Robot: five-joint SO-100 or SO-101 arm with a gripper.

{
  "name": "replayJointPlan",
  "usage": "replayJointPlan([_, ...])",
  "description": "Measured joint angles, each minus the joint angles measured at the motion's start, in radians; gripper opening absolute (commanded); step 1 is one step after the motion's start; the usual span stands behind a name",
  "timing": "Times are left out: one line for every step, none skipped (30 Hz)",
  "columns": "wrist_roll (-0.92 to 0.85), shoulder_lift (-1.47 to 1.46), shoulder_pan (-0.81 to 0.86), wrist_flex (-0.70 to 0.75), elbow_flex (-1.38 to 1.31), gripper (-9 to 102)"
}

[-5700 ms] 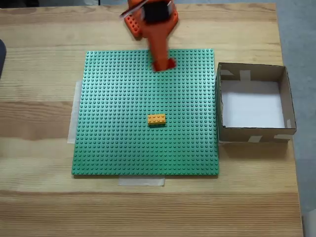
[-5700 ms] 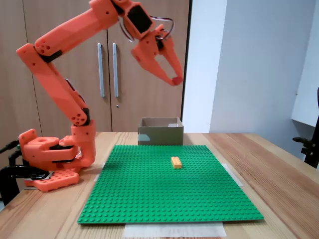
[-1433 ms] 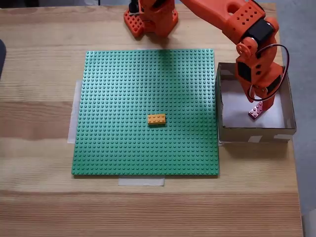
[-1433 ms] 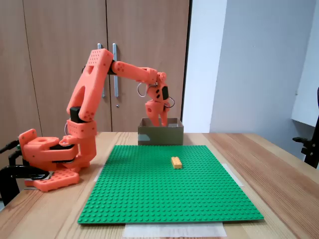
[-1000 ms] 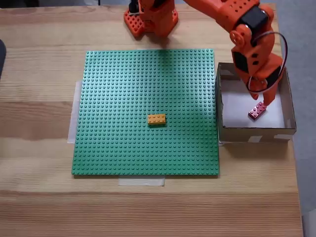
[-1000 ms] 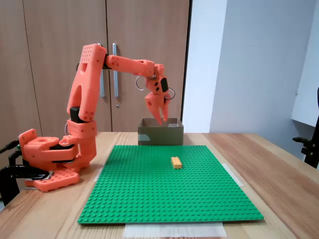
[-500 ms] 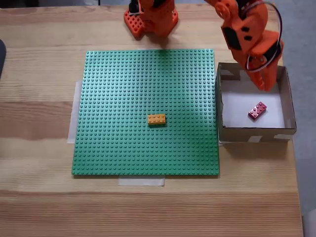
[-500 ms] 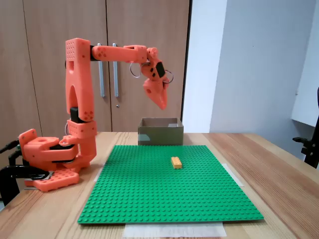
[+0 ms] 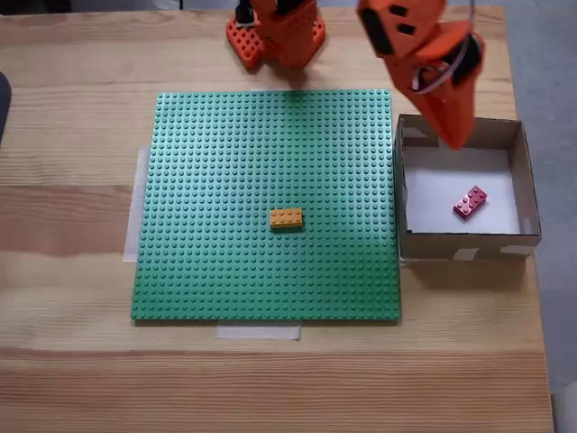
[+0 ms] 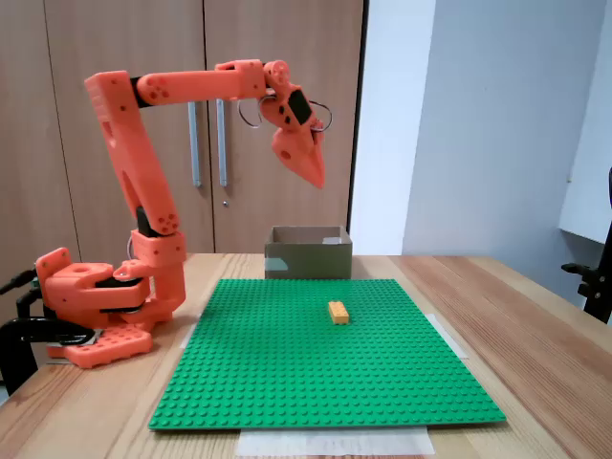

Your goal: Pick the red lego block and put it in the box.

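Small red lego block lies tilted on the white floor of the shallow brown cardboard box. Orange gripper hangs high above it, jaws together, holding nothing. Orange-yellow brick sits on green baseplate.

Open air is found above the box (walls raised on four sides). The green baseplate is obstructed by one orange-yellow brick near centre.
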Motion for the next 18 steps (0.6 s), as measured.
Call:
replayJointPlan([-0.008, 0.029, 0.015, -0.018, 0.031, -1])
replayJointPlan([-0.014, 0.057, 0.031, -0.035, 0.058, -1])
replayJointPlan([-0.017, 0.081, 0.044, -0.048, 0.083, -1])
replayJointPlan([-0.021, 0.106, 0.060, -0.061, 0.109, -1])
replayJointPlan([-0.026, 0.130, 0.077, -0.080, 0.133, -1])
replayJointPlan([-0.031, 0.152, 0.095, -0.097, 0.158, -1])
replayJointPlan([-0.031, 0.178, 0.115, -0.115, 0.184, -1])
replayJointPlan([-0.035, 0.207, 0.141, -0.140, 0.218, -1])
replayJointPlan([-0.038, 0.225, 0.167, -0.158, 0.238, -1])
replayJointPlan([-0.038, 0.242, 0.186, -0.173, 0.255, -1])
replayJointPlan([-0.038, 0.259, 0.204, -0.186, 0.272, -1])
replayJointPlan([-0.032, 0.273, 0.230, -0.192, 0.276, -1])
replayJointPlan([-0.023, 0.284, 0.258, -0.196, 0.276, -1])
replayJointPlan([-0.015, 0.298, 0.287, -0.201, 0.284, -1])
replayJointPlan([-0.006, 0.311, 0.313, -0.202, 0.290, -1])
replayJointPlan([0.003, 0.322, 0.333, -0.204, 0.295, -1])
replayJointPlan([0.012, 0.334, 0.353, -0.204, 0.301, -1])
replayJointPlan([0.020, 0.350, 0.373, -0.204, 0.310, -1])
